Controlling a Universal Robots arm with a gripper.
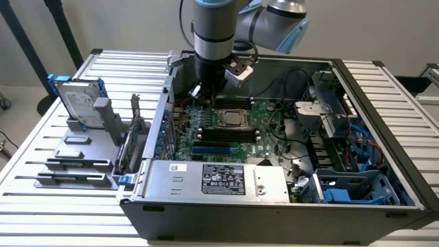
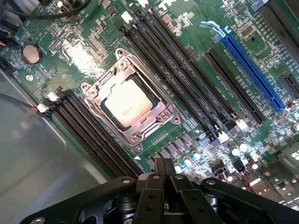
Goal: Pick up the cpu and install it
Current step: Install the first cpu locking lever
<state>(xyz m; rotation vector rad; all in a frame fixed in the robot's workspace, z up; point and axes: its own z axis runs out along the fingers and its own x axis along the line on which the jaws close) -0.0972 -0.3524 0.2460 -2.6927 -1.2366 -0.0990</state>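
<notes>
The cpu (image 1: 232, 118), a small square chip with a silvery top, lies flat inside the metal-framed socket (image 1: 232, 110) on the green motherboard (image 1: 264, 128) in the open computer case. In the wrist view the cpu (image 2: 127, 102) sits in the socket frame (image 2: 163, 116), a short way ahead of my gripper. My gripper (image 2: 163, 169) is shut with its black fingers (image 2: 158, 171) pressed together and nothing between them. In the exterior view the gripper (image 1: 205, 91) hangs over the board's far corner, towards the exterior view's left of the socket.
Black memory slots (image 2: 187, 74) and a blue expansion slot (image 2: 252, 70) flank the socket. A grey power supply (image 1: 216, 180) fills the case front, with cables and drive cages (image 1: 343, 144) on the exterior view's right. A hard drive in a blue frame (image 1: 79, 105) stands on a rack outside.
</notes>
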